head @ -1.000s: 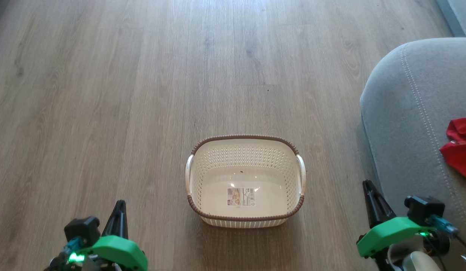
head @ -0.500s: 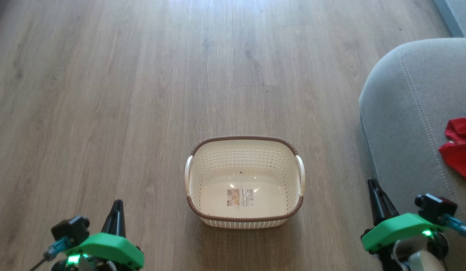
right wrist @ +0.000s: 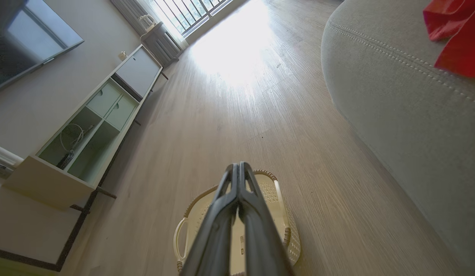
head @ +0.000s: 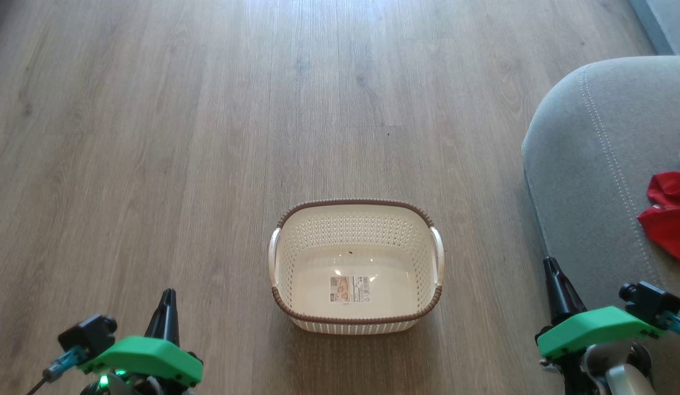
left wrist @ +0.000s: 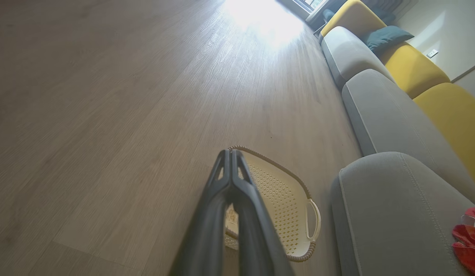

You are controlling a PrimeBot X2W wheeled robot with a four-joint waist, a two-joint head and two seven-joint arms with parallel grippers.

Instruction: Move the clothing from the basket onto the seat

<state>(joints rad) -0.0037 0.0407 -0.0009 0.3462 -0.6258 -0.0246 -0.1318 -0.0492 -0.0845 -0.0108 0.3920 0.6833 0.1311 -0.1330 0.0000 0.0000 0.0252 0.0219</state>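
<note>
The cream basket [head: 355, 266] with a brown rim stands on the wood floor with nothing in it but the label on its floor; it also appears behind the fingers as the basket [left wrist: 287, 207] and the basket [right wrist: 275, 214]. The red clothing [head: 669, 216] lies on the light grey seat [head: 592, 181] at the right edge; the clothing [left wrist: 467, 237] and the clothing [right wrist: 454, 36] rest on the seat [left wrist: 394, 207] and the seat [right wrist: 394, 88]. My left gripper [head: 166, 299] is shut at lower left, well apart from the basket. My right gripper [head: 549, 267] is shut at lower right, beside the seat's front.
Wood floor [head: 208, 137] spreads all around the basket. More grey and yellow sofa cushions [left wrist: 413, 65] run along the right. A low white cabinet [right wrist: 91, 122] with open shelves stands against the wall under a dark screen, near a bright window.
Both grippers have turned a little and barely shifted, the left one slightly left, the right one slightly right. The basket and clothing stay put.
</note>
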